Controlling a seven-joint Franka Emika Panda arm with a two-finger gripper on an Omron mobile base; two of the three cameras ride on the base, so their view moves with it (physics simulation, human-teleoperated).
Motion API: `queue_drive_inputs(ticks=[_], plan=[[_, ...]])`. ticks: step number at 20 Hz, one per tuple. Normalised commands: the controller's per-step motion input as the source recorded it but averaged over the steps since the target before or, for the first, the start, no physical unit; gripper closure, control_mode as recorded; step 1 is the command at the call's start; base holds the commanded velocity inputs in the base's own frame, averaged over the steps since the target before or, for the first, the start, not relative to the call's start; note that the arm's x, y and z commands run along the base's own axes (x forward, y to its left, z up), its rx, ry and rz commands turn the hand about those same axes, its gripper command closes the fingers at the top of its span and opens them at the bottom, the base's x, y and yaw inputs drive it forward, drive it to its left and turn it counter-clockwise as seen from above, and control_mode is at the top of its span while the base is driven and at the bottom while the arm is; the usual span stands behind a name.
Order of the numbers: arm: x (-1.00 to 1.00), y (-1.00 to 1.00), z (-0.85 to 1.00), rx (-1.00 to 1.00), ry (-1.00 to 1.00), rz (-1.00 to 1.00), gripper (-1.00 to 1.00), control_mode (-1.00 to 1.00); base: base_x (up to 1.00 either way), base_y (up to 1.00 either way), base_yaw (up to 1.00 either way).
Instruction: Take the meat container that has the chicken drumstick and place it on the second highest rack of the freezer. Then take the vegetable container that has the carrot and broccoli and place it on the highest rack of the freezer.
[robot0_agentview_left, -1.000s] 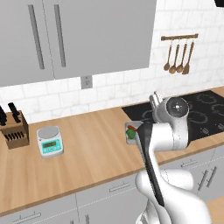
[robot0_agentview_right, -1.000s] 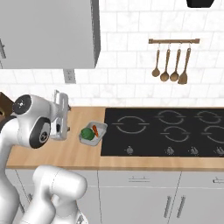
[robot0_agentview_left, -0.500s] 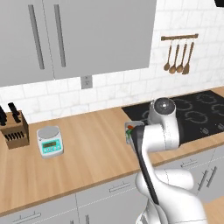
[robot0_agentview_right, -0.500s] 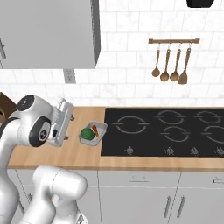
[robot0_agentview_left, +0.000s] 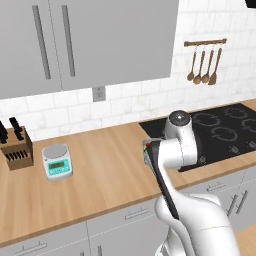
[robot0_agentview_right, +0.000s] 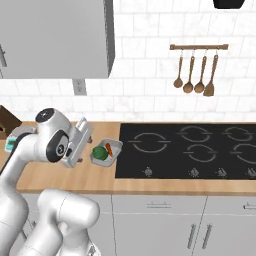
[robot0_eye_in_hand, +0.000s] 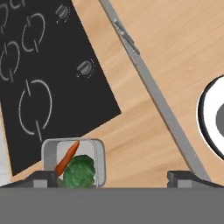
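Gripper: you have the gripper (robot0_eye_in_hand: 113, 178) with its fingers spread wide, and nothing sits between them. In the hand view one dark fingertip (robot0_eye_in_hand: 43, 176) rises over a corner of the vegetable container, the other well off to the right over bare wood.
Vegetable container: your target, the vegetable container (robot0_agentview_right: 106, 152), is a small grey tray resting on the wooden counter (robot0_agentview_right: 75, 175), just left of the cooktop's near left corner. In the hand view the left fingertip overlaps its near left corner.
Carrot: the carrot (robot0_eye_in_hand: 66, 157) lies slanted inside the tray, touching the broccoli; in the right base view you see it as a small orange piece (robot0_agentview_right: 108, 148) on the tray's right side.
Broccoli: the broccoli (robot0_eye_in_hand: 79, 172) fills the near end of the tray in the hand view; from the right base view it is the green lump (robot0_agentview_right: 99, 152) at the tray's left.
Arm: in the left base view your arm's white wrist (robot0_agentview_left: 181, 145) hides most of the tray, with only a sliver showing at its left edge.
Cooktop: the black cooktop (robot0_agentview_right: 190, 150) lies to the right of the tray, set into the counter.
Other things: a scale (robot0_agentview_left: 57, 161) and a knife block (robot0_agentview_left: 15, 149) stand far to the left on the counter; utensils (robot0_agentview_right: 195, 75) hang on a wall rail above the cooktop.
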Motion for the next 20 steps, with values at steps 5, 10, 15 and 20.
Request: queue_drive_inputs(ticks=[5,10,15,20], plan=[[0.37,-0.06,-0.33,0.03,0.06,-0.08,-1.00,-1.00,0.00,0.00,0.00],[0.35,-0.11,-0.33,0.05,0.03,-0.05,-1.00,-1.00,0.00,0.00,0.00],[0.32,-0.11,-0.25,0.04,0.07,-0.03,-1.00,-1.00,0.00,0.00,0.00],[0.14,0.00,-0.29,0.00,0.11,0.00,-1.00,-1.00,0.00,0.00,0.00]])
